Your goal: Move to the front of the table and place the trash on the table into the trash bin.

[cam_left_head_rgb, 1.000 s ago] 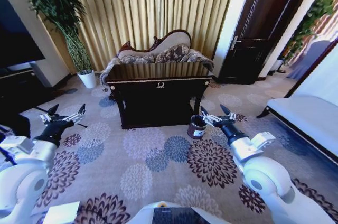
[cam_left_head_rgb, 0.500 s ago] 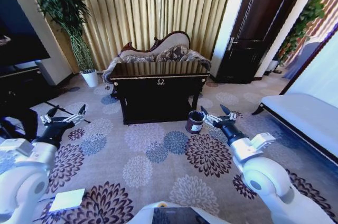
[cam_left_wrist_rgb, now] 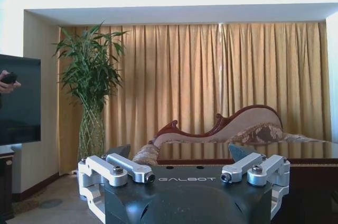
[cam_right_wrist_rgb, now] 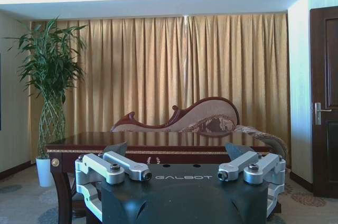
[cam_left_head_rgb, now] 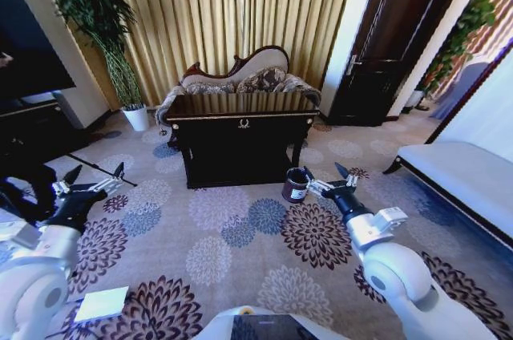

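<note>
The dark glossy table [cam_left_head_rgb: 240, 143] with gold trim stands ahead across the patterned carpet, and I also see the table [cam_right_wrist_rgb: 158, 140] in the right wrist view and the table [cam_left_wrist_rgb: 317, 156] in the left wrist view. The trash is hidden from me at this angle. The small maroon trash bin [cam_left_head_rgb: 296, 185] sits on the floor by the table's front right leg. My right gripper [cam_left_head_rgb: 324, 172] hovers open just right of the bin. My left gripper [cam_left_head_rgb: 98, 171] is open, high and far left of the table. Both the left gripper [cam_left_wrist_rgb: 178, 152] and the right gripper [cam_right_wrist_rgb: 176, 149] hold nothing.
An ornate sofa [cam_left_head_rgb: 240, 75] stands right behind the table. A white plant pot [cam_left_head_rgb: 135, 119] with a tall plant is at the back left, beside a dark TV unit [cam_left_head_rgb: 32, 127]. A white bench [cam_left_head_rgb: 465, 180] lies to the right, and a white sheet [cam_left_head_rgb: 100, 304] is on the floor near me.
The whole picture has shifted, so the camera has moved. The white sheet on the floor has come more into view. Both grippers stay open, held out in front.
</note>
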